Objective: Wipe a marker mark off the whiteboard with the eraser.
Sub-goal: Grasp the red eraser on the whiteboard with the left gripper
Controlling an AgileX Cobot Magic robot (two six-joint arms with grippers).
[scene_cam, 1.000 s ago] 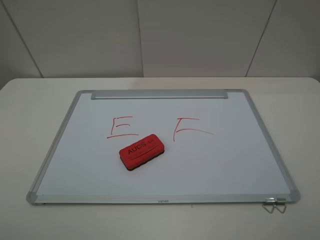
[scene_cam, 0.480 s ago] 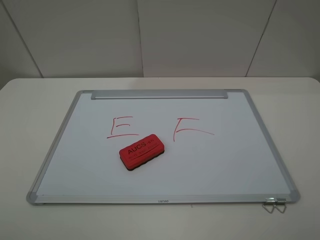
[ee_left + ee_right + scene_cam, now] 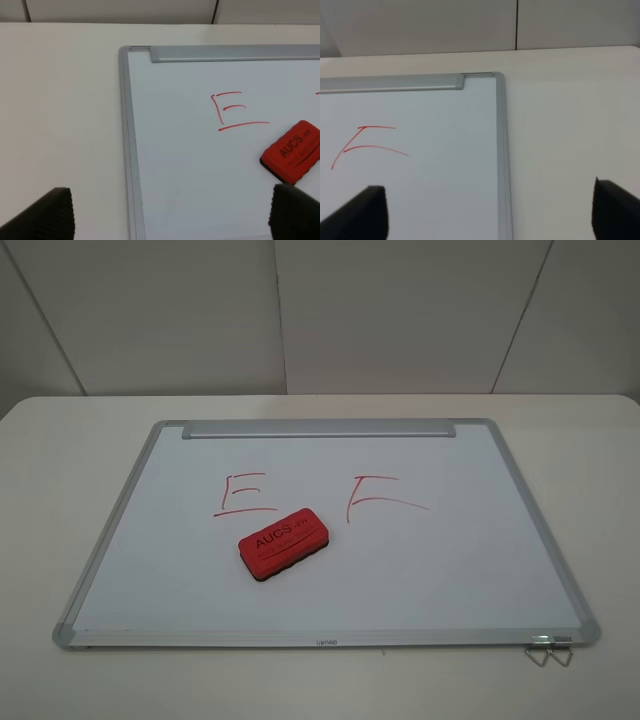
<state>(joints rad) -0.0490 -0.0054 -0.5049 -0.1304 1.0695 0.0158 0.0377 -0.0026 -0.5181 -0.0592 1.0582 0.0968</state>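
Eraser (image 3: 284,543) flat on the whiteboard (image 3: 150,570), left of the board's middle, just beside the red "E" marker mark (image 3: 245,494) on its near side. Its long axis slants from near-left to far-right. Left fingers (image 3: 50,215) are spread wide and empty, with the eraser well below and ahead. Right fingers (image 3: 367,215) are likewise wide and empty, facing only the two-barred mark (image 3: 367,145). The left arm appears nearer for the pickup.
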